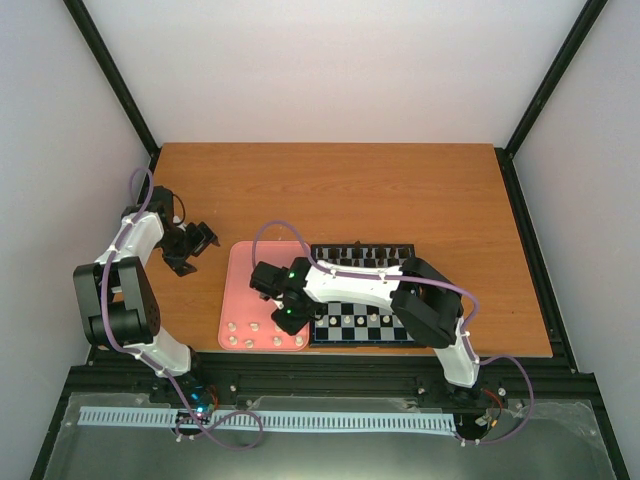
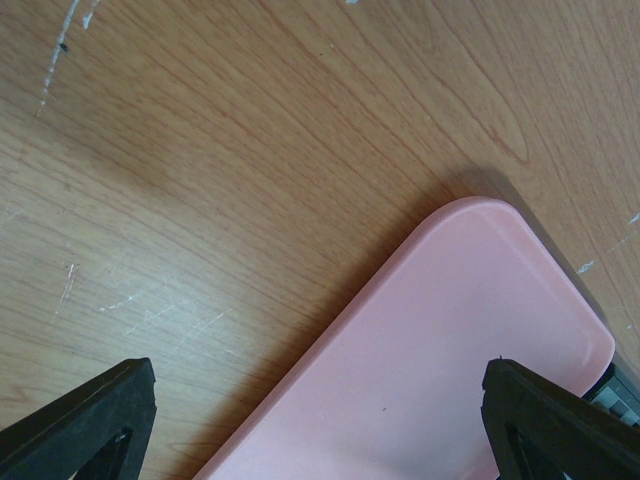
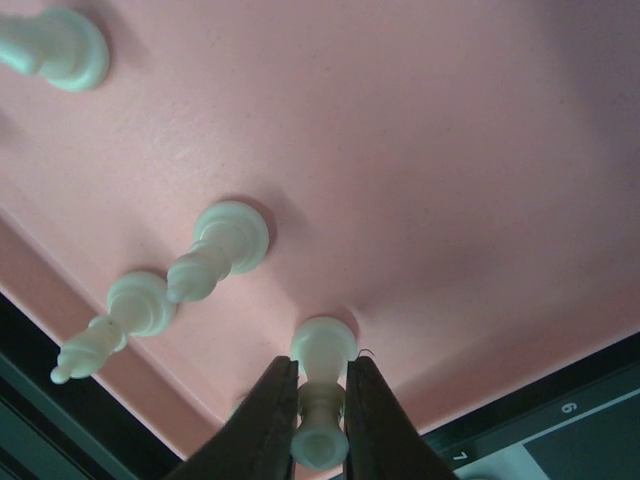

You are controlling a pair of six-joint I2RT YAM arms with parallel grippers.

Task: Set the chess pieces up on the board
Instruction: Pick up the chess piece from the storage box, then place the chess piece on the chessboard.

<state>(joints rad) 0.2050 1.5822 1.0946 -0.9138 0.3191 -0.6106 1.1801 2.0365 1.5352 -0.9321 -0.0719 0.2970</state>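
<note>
Wooden tabletop (image 1: 330, 190) holds a pink tray (image 1: 243, 285) against the left edge of the board (image 1: 362, 246). Bottom centre of the right wrist view, the right gripper (image 3: 321, 400) clamps one upright cream-white chess piece (image 3: 322, 348) by its stem, apparently for transfer. The left gripper (image 2: 320, 420) hangs open, idle.

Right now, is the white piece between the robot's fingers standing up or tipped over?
Upright: the white piece stands base-down on the pink tray, right gripper shut on its stem.
</note>
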